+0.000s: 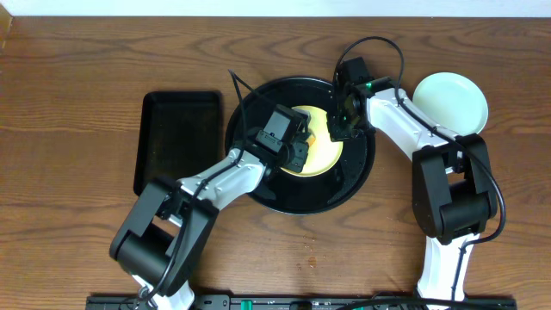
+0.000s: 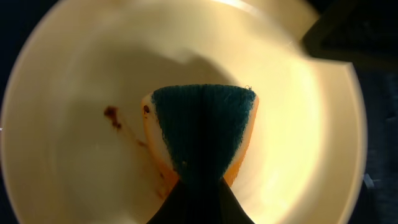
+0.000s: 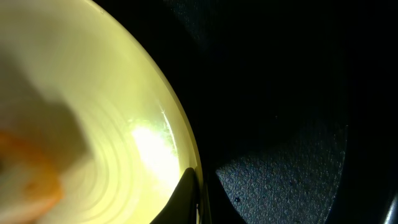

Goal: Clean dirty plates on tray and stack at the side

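Sponge (image 2: pixel 202 130) on yellow plate (image 2: pixel 298 155), mint plate (image 1: pixel 450 102) beside round tray (image 1: pixel 344 185), rectangular tray (image 1: pixel 178 142) opposite

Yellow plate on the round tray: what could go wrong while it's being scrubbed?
The right gripper pinches the yellow plate only at its rim, so scrubbing might pull it loose. The brown smears lie beside the sponge and could be missed.

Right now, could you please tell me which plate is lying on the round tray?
The pale yellow plate; it lies inside the round black tray, while the mint-green plate sits on the wooden table.
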You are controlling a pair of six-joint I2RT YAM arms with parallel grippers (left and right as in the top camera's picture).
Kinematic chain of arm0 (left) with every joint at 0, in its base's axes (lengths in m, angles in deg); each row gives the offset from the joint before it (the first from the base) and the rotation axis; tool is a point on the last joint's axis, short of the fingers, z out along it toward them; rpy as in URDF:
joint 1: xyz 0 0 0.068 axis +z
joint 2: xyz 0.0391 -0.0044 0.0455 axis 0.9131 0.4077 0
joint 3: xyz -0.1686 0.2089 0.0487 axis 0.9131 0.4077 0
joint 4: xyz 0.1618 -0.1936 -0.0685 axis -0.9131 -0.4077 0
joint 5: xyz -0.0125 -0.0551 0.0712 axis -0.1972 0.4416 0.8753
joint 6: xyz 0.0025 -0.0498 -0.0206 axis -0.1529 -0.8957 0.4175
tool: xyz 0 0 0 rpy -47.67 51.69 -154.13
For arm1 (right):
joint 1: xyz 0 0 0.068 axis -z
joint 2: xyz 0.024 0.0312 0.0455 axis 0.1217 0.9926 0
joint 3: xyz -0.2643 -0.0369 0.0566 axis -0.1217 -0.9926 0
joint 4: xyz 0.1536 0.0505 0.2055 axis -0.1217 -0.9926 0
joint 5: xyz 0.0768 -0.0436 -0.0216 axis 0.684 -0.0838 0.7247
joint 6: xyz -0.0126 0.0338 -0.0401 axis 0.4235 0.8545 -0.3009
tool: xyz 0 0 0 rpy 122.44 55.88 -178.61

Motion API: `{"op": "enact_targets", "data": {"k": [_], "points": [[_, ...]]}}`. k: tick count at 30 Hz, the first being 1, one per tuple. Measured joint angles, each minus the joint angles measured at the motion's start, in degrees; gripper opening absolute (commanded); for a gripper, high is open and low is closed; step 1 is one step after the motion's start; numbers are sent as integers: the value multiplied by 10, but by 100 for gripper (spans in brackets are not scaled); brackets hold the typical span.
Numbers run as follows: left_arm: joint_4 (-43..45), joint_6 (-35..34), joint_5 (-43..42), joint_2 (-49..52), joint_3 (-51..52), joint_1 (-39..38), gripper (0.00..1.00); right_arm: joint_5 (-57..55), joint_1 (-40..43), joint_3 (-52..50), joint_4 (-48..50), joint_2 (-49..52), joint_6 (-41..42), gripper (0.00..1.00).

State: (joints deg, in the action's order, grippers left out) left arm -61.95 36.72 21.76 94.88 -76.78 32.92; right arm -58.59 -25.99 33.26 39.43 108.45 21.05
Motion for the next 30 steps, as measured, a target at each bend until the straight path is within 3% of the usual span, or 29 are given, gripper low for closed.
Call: {"op": "enact_targets", "data": {"k": [30], "points": [[6, 22, 45, 10, 0, -1, 7, 0, 0, 0, -1, 0, 0, 1]]}}
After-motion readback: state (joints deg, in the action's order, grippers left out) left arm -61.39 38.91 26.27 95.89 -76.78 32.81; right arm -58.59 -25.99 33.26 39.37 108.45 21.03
